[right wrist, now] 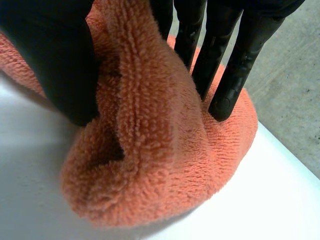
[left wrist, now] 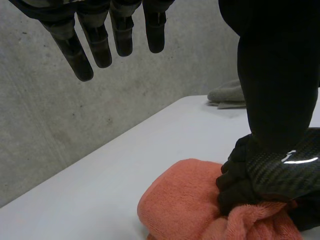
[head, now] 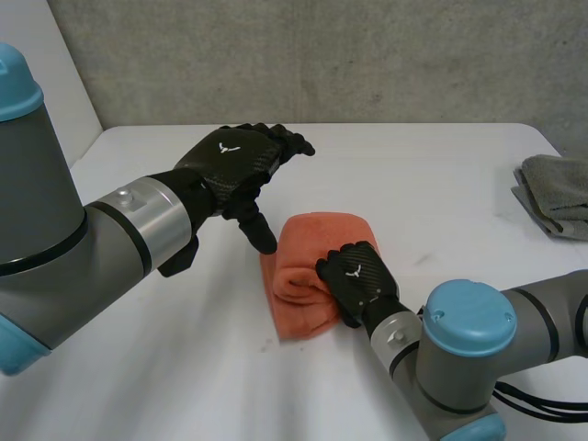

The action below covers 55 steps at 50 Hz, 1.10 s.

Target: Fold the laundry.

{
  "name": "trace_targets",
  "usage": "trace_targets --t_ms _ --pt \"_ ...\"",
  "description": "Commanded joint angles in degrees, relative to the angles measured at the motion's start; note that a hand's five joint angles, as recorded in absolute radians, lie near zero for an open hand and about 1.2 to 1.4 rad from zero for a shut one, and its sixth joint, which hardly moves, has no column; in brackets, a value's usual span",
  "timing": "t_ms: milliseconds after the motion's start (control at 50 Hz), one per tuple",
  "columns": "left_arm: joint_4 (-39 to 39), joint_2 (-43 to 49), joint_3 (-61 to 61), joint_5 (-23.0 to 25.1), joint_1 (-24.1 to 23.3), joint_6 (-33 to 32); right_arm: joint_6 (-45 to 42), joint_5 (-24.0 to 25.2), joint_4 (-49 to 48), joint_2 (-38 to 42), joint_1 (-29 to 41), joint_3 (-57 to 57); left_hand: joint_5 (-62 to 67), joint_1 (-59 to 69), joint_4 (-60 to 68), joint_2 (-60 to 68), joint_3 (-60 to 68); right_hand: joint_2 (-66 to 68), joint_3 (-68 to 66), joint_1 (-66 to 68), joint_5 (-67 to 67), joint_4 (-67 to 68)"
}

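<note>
The left arm (head: pixel 83 248) reaches forward. The left robot hand (head: pixel 234 158) hangs in the air, palm down, with its fingers straight and a little spread and its thumb pointing downward. The right arm (head: pixel 478 358) is bent low. Near the left thumb, the right robot hand (head: pixel 358 276) pinches a fold of the towel (head: pixel 299 308) between its thumb and straight fingers.

The white table (head: pixel 441 184) carries two things. An orange towel (head: pixel 296 280), bunched into a thick fold, lies near its middle. A folded grey cloth (head: pixel 556 193) lies well apart from it, at the right edge.
</note>
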<state>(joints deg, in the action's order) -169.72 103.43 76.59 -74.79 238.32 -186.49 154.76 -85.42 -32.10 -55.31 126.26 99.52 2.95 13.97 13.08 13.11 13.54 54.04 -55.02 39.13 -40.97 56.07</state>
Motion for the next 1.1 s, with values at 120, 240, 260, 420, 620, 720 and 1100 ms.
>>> trace_targets --t_ms 120,240,260,420,620,720,1100 --pt "0.0 -0.16 0.14 0.0 0.3 0.08 -1.3 -0.01 0.72 1.08 -2.24 -3.19 1.47 0.45 1.34 1.31 0.88 25.96 -24.98 40.87 -29.03 23.93" --pt "0.0 -0.16 0.23 0.0 0.39 -0.01 -4.72 0.87 1.42 -0.59 -10.5 -3.8 1.47 0.45 1.34 1.31 0.88 25.96 -24.98 40.87 -29.03 23.93" --pt "0.0 -0.16 0.23 0.0 0.48 -0.01 -5.42 1.13 1.77 -0.59 -11.73 -4.06 1.47 0.45 1.34 1.31 0.88 25.96 -24.98 40.87 -29.03 23.93" --pt "0.0 -0.16 0.23 0.0 0.57 0.08 -11.75 7.63 5.2 0.38 -23.86 -8.9 1.47 0.45 1.33 1.31 0.88 25.96 -24.98 40.87 -29.03 23.93" --pt "0.0 0.01 0.41 0.0 0.57 -0.01 -13.69 15.81 7.13 8.11 -33.36 -25.32 1.47 0.45 1.34 1.31 0.88 25.96 -24.98 40.87 -29.03 23.93" --pt "-0.09 0.1 0.41 0.0 0.65 -0.01 -12.9 18.89 10.12 12.33 -35.82 -39.29 1.47 0.45 1.34 1.31 0.88 25.96 -24.98 40.87 -29.03 23.93" --pt "-1.14 -0.07 0.85 0.35 -0.49 4.21 1.6 28.81 21.28 28.5 -47.86 -84.84 1.14 0.12 1.0 0.98 0.55 25.96 -24.98 40.87 -29.03 23.93"
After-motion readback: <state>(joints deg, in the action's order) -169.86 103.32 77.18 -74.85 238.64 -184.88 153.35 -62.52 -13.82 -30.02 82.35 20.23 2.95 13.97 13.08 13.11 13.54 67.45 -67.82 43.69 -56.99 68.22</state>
